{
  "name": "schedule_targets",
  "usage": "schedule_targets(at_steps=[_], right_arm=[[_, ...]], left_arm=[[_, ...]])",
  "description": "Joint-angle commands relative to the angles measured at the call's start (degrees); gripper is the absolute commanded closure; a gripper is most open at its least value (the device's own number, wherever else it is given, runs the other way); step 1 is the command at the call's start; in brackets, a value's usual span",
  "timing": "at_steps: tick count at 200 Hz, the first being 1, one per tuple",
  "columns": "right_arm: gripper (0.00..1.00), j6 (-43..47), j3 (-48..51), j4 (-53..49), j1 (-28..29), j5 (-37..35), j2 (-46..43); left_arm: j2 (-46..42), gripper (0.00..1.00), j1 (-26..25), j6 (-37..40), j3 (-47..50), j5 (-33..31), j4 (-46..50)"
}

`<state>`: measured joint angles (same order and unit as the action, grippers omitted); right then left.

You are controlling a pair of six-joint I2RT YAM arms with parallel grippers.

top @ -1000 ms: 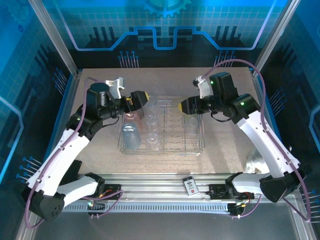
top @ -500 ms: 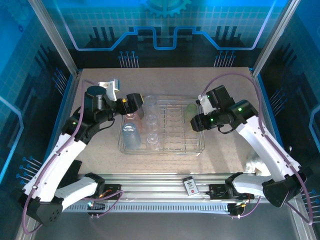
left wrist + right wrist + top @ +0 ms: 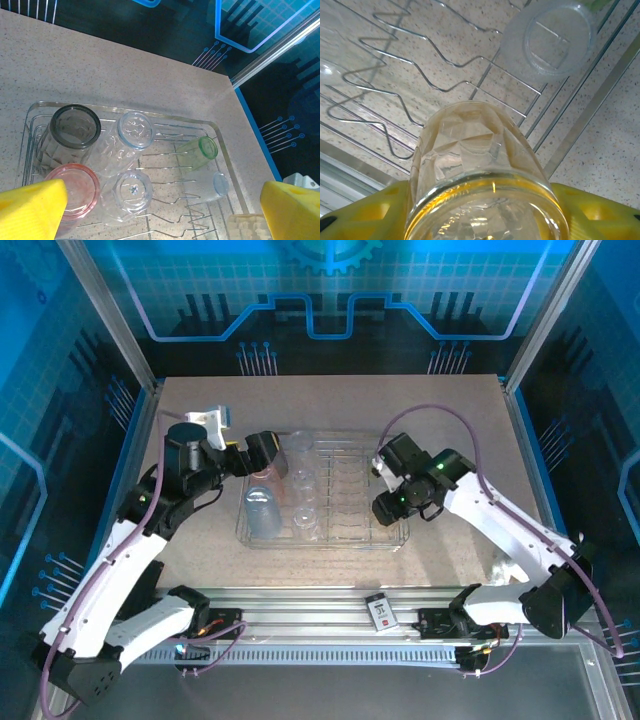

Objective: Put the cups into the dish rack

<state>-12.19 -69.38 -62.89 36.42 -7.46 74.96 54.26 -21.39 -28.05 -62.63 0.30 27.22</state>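
The dish rack, a chrome wire rack, stands mid-table. Inside it in the left wrist view are a smoky grey cup, a clear cup, a pink cup and another clear cup, all at its left end. A green cup and a frosted bluish cup stand upside down to the right. My left gripper hangs open above the rack's left end, its yellow fingers empty. My right gripper is shut on an amber cup over the rack wires at the near right.
A small black-and-white card lies on the metal rail at the table's front edge. A pale translucent thing lies on the table by the right arm's base. Bare tabletop stretches behind the rack.
My right gripper has carried the amber cup from the rack's far right corner toward its near right part. The left gripper has drawn back a little to the left.
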Motion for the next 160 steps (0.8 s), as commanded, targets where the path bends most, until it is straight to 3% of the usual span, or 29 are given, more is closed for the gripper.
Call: schedule_targets(at_steps=[1, 104, 160], right_arm=[[0.59, -1.6, 1.5, 1.7, 1.6, -3.6, 0.8], [0.50, -2.3, 7.6, 8.2, 6.0, -12.9, 6.7], [0.32, -1.2, 9.2, 10.3, 6.5, -12.2, 9.1]], left_arm=[[-0.8, 0.01, -0.4, 1.7, 0.8, -1.5, -0.2], [-1.0, 0.01, -0.4, 3.2, 1.1, -2.3, 0.8], [-1.0, 0.01, -0.4, 3.9, 1.4, -2.8, 0.9]])
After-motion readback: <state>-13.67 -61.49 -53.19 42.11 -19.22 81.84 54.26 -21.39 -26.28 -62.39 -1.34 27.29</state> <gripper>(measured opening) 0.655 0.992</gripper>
